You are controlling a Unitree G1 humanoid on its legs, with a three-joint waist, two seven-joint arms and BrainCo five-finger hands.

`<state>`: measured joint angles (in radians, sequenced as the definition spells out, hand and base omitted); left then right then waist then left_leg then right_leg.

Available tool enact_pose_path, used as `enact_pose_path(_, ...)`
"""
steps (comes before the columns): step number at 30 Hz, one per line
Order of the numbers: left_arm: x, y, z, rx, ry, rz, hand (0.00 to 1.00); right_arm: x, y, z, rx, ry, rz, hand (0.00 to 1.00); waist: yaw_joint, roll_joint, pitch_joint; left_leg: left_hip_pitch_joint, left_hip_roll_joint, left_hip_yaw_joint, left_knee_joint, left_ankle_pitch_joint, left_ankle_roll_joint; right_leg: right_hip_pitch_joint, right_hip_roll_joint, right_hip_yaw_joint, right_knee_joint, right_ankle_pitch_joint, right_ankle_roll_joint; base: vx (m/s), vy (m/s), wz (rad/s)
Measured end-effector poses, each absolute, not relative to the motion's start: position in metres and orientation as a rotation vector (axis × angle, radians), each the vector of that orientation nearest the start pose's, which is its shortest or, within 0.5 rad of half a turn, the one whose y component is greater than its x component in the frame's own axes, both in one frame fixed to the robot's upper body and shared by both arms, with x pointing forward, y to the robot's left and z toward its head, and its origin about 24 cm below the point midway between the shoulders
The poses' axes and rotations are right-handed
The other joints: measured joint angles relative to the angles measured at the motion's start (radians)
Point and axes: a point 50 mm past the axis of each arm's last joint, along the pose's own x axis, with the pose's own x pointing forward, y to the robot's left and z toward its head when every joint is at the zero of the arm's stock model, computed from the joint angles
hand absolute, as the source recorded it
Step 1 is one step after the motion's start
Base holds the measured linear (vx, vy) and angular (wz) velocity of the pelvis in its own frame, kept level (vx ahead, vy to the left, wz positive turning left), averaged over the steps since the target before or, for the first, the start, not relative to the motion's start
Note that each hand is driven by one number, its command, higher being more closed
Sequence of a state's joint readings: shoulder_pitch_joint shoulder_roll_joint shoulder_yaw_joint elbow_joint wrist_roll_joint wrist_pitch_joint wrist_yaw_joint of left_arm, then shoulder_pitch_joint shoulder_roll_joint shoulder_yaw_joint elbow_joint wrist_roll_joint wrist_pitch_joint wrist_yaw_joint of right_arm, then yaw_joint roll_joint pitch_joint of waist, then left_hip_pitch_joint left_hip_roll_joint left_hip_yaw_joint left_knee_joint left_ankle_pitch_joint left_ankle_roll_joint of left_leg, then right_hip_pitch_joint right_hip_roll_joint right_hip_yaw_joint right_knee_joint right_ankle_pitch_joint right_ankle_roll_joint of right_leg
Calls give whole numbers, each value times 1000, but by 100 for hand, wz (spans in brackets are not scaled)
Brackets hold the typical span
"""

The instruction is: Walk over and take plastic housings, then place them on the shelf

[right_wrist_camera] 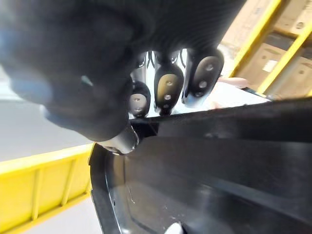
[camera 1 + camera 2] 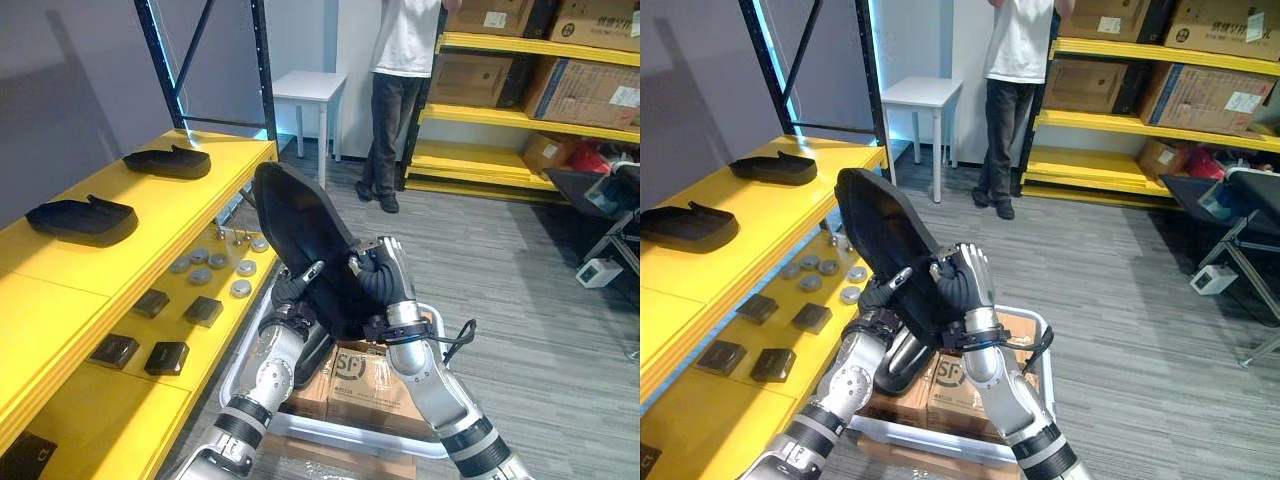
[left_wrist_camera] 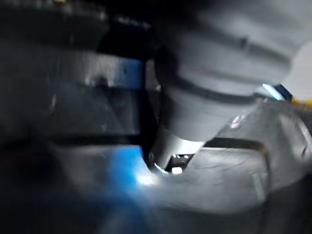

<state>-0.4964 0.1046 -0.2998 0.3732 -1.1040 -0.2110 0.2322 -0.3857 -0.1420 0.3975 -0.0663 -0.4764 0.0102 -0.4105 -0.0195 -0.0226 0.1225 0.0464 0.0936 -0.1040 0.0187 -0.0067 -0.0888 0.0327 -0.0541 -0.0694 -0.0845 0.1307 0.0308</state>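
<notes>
Two housings (image 2: pixel 82 218) rest on the shelf (image 2: pixel 60 300); beside the shelf, left hand (image 2: pixel 292 298) and right hand (image 2: pixel 385 275) fingers grip a third housing (image 2: pixel 300 225), still unplaced.

"What sits closest?"
"The robot hand (image 3: pixel 229 58), its ribbed cover, with a silver fitting (image 3: pixel 170 158) under it."
"And beside it?"
"A dark panel (image 3: pixel 73 97), blue glare (image 3: pixel 129 173), a yellow sliver (image 3: pixel 303 101)."

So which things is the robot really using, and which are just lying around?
For the job: the black housing between the left hand and right hand; two housings already on the yellow shelf.
Just lying about: silver discs, small black blocks, cardboard boxes, white table.
</notes>
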Motion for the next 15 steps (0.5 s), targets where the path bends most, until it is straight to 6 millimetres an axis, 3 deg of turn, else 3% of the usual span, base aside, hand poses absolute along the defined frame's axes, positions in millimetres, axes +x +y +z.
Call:
enact_pose_path(3, 334, 94, 89, -908, 15, -57, 100, 285, -68, 153, -537, -639, -11, 100, -3, -2, -1, 0, 1, 0, -2, 0, 0, -1, -1, 0, 0, 0, 0, 12, 9, 0)
enact_pose_path(4, 333, 94, 87, -910, 19, -54, 100, 284, -68, 151, -536, -637, -11, 0, -3, -4, -2, 0, 1, 0, -4, 0, 0, -1, -1, -1, 0, 0, 0, 0, 0, 0)
enact_pose_path(9, 323, 101, 75, -956, 23, 19, 100, 271, -66, 130, -473, -593, 51, 0, -2, -13, -7, -4, 1, -3, -5, 0, 0, -1, -2, -6, 0, -1, 0, 2, 1, 2)
enact_pose_path(15, 303, 144, 102, -832, -229, 164, 100, 254, -70, 92, -363, -413, 109, 0, 3, -12, -7, -46, -8, -85, -5, 22, -8, -1, -6, -88, 1, -7, 0, -15, -11, 35)
